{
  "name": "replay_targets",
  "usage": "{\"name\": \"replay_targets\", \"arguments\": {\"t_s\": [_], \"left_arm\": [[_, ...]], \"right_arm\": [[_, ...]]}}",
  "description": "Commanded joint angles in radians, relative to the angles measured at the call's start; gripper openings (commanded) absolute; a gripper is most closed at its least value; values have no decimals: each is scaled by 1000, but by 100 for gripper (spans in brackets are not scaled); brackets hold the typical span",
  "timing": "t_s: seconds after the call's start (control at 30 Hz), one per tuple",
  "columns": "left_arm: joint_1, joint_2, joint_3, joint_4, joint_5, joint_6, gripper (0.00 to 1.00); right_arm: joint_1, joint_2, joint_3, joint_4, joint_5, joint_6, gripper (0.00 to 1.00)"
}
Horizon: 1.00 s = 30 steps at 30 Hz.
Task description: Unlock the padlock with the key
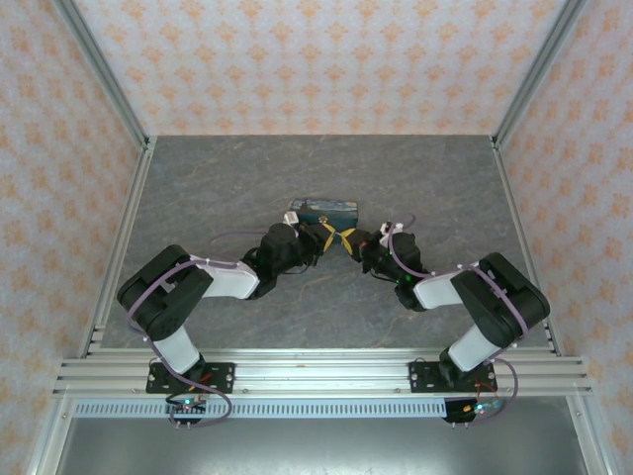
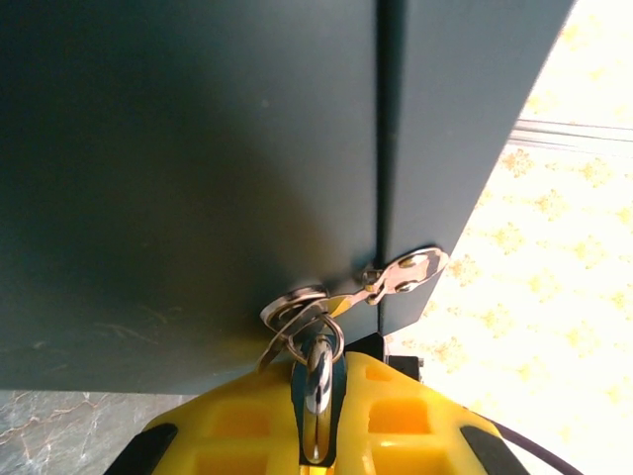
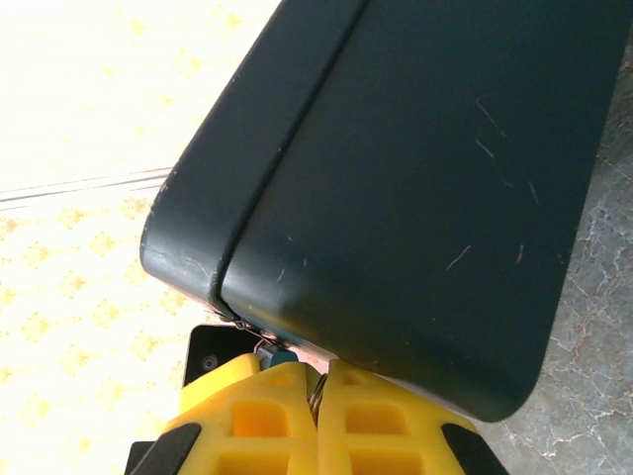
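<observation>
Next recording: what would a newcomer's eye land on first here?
The left arm and right arm meet mid-table at a box. The left yellow fingers pinch the teal padlock by its body, just below the box's metal hasp. The right fingers are shut beside a sliver of teal padlock at the box's edge.

- Box: plain dark teal sides; blue-and-yellow print on top.
- Left gripper, right gripper: yellow fingers, black corners.
- Padlock shackle: bright silvery metal.
- Padlock: teal-blue sliver.
- Surface: grey, marbled with pale veins.
- Walls: pale peach, repeating orange floral motif.
- Arms: black and white.
</observation>
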Motion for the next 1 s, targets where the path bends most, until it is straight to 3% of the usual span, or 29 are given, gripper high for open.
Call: {"name": "replay_targets", "arguments": {"t_s": [0.0,0.4,0.73,0.97], "left_arm": [[-64,-74,21,87,189,40,0],[-64,-100,14,25,214,71,0],[-67,-33,39,110,199,-7,0],[-60,-29,18,78,186,17,0]], "right_arm": [[-19,-11,29,-66,53,-39,0],[-19,-56,50,-174,52,-129,0],[11,-44,76,-110,30,-66,0],[4,-128,44,-287,98,-138,0]]}}
